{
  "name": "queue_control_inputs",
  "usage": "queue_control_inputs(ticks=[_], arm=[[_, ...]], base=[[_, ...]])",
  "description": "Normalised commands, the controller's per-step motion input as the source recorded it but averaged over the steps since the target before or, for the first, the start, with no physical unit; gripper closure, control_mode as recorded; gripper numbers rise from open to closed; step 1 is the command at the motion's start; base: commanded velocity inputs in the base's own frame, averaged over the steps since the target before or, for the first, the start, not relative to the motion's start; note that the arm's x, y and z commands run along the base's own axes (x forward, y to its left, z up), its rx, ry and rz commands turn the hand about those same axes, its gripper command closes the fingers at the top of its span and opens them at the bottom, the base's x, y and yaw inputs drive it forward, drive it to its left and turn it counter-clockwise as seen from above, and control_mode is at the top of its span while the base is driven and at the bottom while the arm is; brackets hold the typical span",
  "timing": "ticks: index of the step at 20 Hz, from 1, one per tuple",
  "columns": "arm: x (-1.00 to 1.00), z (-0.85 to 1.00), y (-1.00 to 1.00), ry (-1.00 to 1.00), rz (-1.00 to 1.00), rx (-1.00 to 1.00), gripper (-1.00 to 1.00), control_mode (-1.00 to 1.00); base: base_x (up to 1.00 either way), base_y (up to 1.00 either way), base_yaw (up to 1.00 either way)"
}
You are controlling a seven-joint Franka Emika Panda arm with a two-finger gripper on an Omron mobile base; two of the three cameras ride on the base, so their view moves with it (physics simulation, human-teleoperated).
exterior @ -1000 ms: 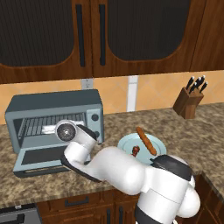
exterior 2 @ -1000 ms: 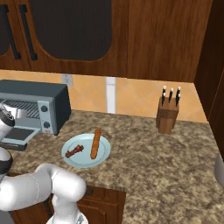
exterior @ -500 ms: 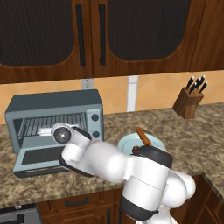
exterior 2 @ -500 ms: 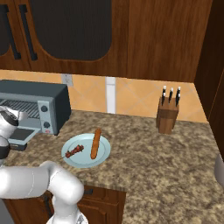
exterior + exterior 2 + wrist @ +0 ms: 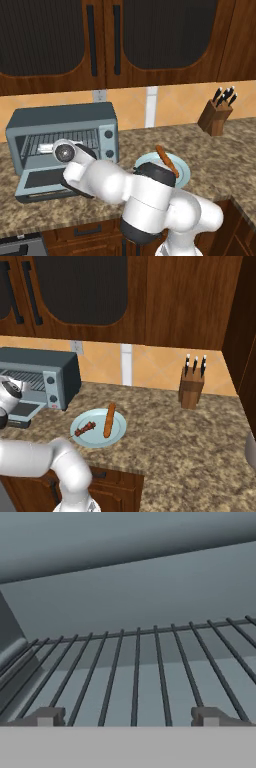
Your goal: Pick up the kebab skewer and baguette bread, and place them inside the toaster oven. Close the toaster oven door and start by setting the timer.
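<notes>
The toaster oven (image 5: 60, 125) (image 5: 45, 363) stands at the counter's left with the toaster oven door (image 5: 45, 182) (image 5: 20, 410) folded down flat. My gripper (image 5: 127, 717) is open at the oven's mouth, just above the wire rack (image 5: 150, 672), with nothing between its fingertips (image 5: 47, 717). From the left base view the hand (image 5: 46, 148) reaches into the opening. The orange-brown baguette bread (image 5: 109, 419) (image 5: 166, 160) and the small dark kebab skewer (image 5: 86, 429) lie side by side on a pale plate (image 5: 95, 440) (image 5: 184, 172) right of the oven.
A wooden knife block (image 5: 214, 117) (image 5: 191, 388) stands at the back right of the granite counter. Dark wooden cabinets hang above the oven. My arm's elbow bulks over the counter's front edge between oven and plate.
The hand has shifted left and forward into the oven's opening, and the arm has swung round over the counter's front. The jaws stayed open; food and plate have not moved.
</notes>
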Motion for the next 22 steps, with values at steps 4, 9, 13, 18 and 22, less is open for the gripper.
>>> queue_control_inputs(ticks=[4,9,13,18,22], arm=[[0.42,-0.23,0.07,-0.01,0.00,0.00,-1.00,-1.00],[0.20,-0.34,0.01,-0.01,0.00,0.00,-1.00,-1.00],[0.00,-0.48,0.00,0.00,0.02,0.00,-1.00,-1.00],[-0.03,-0.56,0.00,0.00,0.04,0.00,-1.00,-1.00],[-0.48,-0.75,0.01,0.00,0.07,0.00,-1.00,-1.00]], base=[[0.00,0.00,0.00],[0.00,0.00,0.00],[0.00,0.00,0.00],[0.00,0.00,0.00],[0.00,0.00,0.00]])
